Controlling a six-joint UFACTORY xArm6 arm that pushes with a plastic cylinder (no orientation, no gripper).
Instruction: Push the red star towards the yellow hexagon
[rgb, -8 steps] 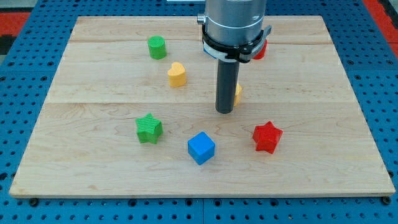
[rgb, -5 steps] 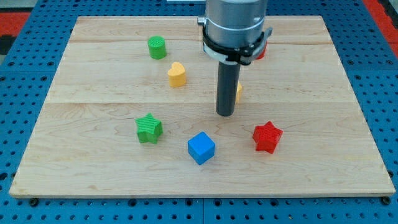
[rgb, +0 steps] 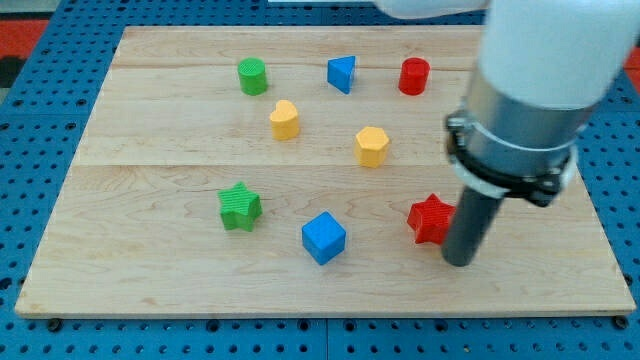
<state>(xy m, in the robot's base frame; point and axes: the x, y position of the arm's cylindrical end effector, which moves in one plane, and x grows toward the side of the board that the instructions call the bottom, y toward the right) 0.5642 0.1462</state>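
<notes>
The red star (rgb: 429, 219) lies on the wooden board at the view's lower right. The yellow hexagon (rgb: 371, 146) lies up and to the left of it, near the board's middle. My tip (rgb: 459, 261) rests on the board just right of and slightly below the red star, the rod touching or nearly touching its right side and hiding that edge.
A blue cube (rgb: 323, 238) sits left of the red star and a green star (rgb: 239, 207) further left. A yellow heart (rgb: 284, 119), a green cylinder (rgb: 252, 76), a blue triangle (rgb: 342, 73) and a red cylinder (rgb: 413, 76) lie toward the view's top.
My tip moved from just below the yellow hexagon down and right to the red star's right side. The hexagon, blue triangle and red cylinder are now uncovered. No block has moved.
</notes>
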